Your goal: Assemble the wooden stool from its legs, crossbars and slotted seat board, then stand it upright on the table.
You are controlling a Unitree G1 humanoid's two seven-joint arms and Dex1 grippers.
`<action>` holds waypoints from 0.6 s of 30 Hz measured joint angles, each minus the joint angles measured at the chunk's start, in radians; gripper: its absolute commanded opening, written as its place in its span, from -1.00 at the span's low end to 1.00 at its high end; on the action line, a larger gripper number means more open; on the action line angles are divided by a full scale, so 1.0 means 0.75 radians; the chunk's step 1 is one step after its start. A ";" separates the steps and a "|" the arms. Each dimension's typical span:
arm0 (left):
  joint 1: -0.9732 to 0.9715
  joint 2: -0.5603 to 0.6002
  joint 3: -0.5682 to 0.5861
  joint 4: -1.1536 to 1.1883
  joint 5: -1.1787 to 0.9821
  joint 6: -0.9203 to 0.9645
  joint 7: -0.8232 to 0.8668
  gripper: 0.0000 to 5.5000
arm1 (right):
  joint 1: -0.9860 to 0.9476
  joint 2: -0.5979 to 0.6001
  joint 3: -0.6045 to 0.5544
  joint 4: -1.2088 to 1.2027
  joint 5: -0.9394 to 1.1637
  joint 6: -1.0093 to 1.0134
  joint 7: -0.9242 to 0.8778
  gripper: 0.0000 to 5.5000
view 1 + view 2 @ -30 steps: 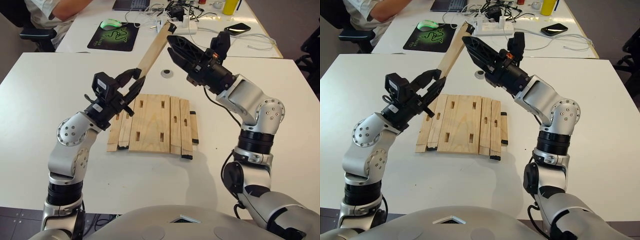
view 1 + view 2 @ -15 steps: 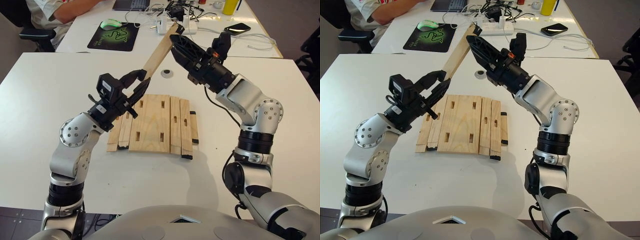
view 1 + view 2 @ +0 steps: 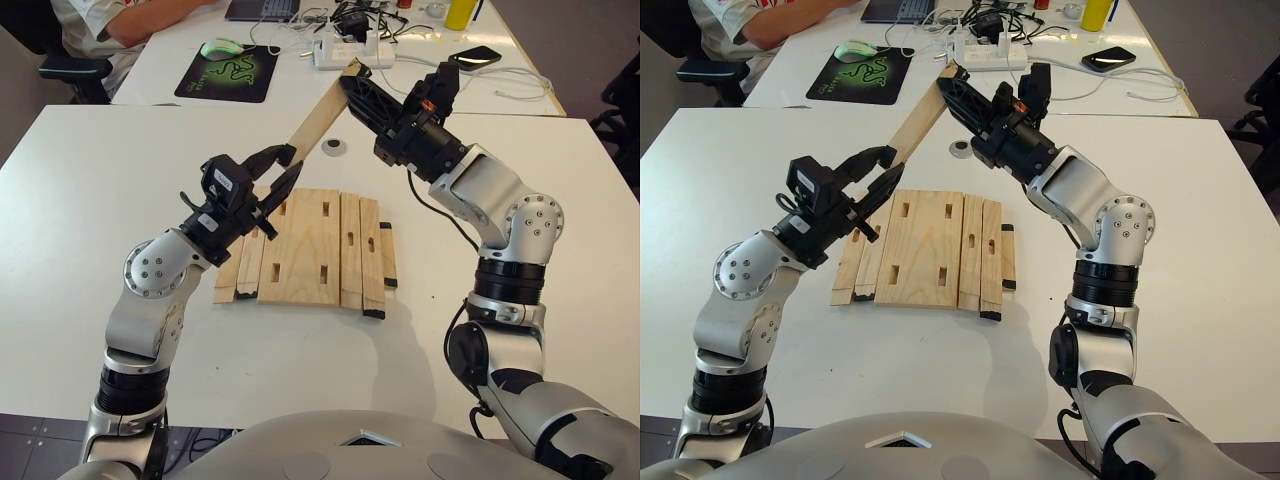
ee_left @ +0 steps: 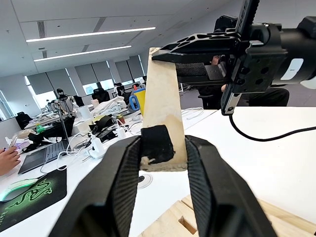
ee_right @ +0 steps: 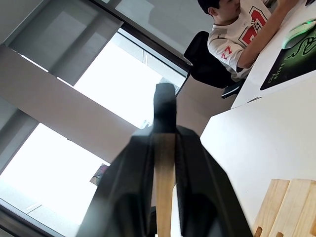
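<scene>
A white desk [image 3: 80, 200] carries the stool parts. The slotted seat board [image 3: 300, 245] lies flat near its middle. Two narrower pieces [image 3: 240, 262] lie just beside the board on its left. More strips [image 3: 362, 250] lie alongside on its right, some with black ends.

One leg [image 3: 318, 112] is held in the air above the far edge of the board. It slants up and away from the robot's left toward its right. The left fingers [image 3: 287, 160] are closed on the leg's lower end, pinching its two narrow edges at the dark cap, as the left wrist view shows [image 4: 163, 153]. The right fingers [image 3: 352, 84] are clamped on the upper end, and the right wrist view shows the wood [image 5: 164, 173] squeezed edge-on between them. Both arms are raised over the desk.

Behind the leg a small round grommet [image 3: 334, 147] sits in the desk. On the next desk are a mouse pad [image 3: 227, 72], a power strip [image 3: 350, 50] and a phone [image 3: 475, 56].
</scene>
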 measured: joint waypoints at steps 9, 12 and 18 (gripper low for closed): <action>0.010 -0.001 0.001 0.014 -0.002 -0.001 0.002 -0.17 | 0.000 0.000 -0.002 -0.043 0.008 -0.029 -0.048 -0.85; 0.033 0.001 0.008 0.018 -0.002 0.000 0.002 0.01 | 0.002 -0.002 -0.005 -0.099 0.008 -0.061 -0.086 -0.85; 0.055 0.005 0.039 0.018 -0.006 0.004 0.015 0.35 | 0.066 -0.011 -0.013 -0.173 -0.034 -0.114 -0.142 -0.85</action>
